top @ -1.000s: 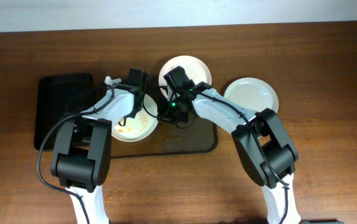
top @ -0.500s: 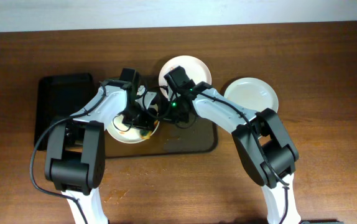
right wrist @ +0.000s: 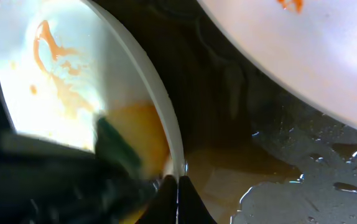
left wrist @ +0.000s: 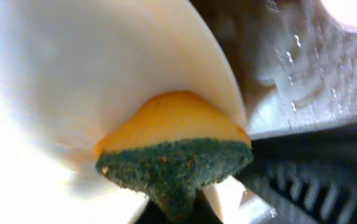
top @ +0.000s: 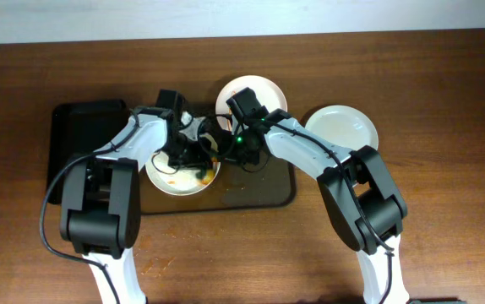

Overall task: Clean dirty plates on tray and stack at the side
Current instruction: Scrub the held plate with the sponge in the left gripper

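Note:
A white dirty plate (top: 175,176) with orange smears sits at the left end of the dark wet tray (top: 255,191). My left gripper (top: 195,157) is shut on a yellow sponge with a green scouring face (left wrist: 175,149) and presses it on the plate's inner wall (left wrist: 73,74) near the rim. My right gripper (top: 220,152) is shut on the plate's right rim (right wrist: 177,180). In the right wrist view the plate (right wrist: 60,74) shows orange streaks, and the sponge (right wrist: 135,140) lies against it. A second stained plate (top: 255,91) stands at the tray's far edge.
A clean white plate (top: 341,127) lies on the wooden table to the right of the tray. A black rectangular tray (top: 86,139) sits at the far left. Water pools on the tray floor (right wrist: 303,180). Both arms cross close together over the tray's left half.
My left gripper has moved with the sponge from the plate's left side across onto its right side, close to my right gripper. The right gripper has stayed on the rim.

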You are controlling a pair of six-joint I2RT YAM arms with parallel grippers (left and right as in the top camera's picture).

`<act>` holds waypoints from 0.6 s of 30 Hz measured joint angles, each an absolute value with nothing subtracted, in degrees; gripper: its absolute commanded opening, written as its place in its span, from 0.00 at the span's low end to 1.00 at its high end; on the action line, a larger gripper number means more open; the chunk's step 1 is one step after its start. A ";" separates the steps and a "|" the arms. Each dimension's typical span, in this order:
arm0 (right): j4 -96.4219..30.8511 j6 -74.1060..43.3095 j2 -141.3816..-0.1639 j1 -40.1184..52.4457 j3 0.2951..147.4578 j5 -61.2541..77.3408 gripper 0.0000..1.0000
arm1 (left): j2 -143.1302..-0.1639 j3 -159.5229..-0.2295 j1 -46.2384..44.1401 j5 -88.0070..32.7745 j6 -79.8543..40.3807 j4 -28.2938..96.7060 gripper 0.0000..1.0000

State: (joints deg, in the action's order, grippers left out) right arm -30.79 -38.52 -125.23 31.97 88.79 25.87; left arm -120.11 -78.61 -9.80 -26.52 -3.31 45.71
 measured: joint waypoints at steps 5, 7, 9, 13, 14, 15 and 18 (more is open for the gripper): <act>-30.81 -38.48 -125.23 31.97 88.84 25.85 0.04 | -120.09 -80.27 -6.96 -8.73 -12.08 33.36 0.00; -30.81 -38.48 -125.23 31.97 88.84 25.87 0.04 | -119.90 -80.60 -7.22 -1.30 -15.62 34.81 0.00; -30.81 -38.50 -125.23 31.97 88.84 25.87 0.04 | -119.87 -81.21 -7.40 7.11 -18.96 41.30 0.00; -30.79 -38.52 -125.23 31.99 88.84 26.09 0.04 | -119.85 -81.34 -7.33 13.74 -20.93 55.59 0.00; -30.83 -38.48 -125.23 32.27 88.84 26.50 0.04 | -119.85 -81.32 -7.42 13.80 -20.82 58.43 0.00; -30.96 -38.46 -125.23 32.60 88.84 26.48 0.04 | -119.85 -81.23 -7.31 13.56 -20.23 59.61 0.00; -30.98 -38.37 -125.23 32.60 88.84 26.50 0.04 | -119.79 -81.06 -6.33 3.77 -11.77 60.84 0.00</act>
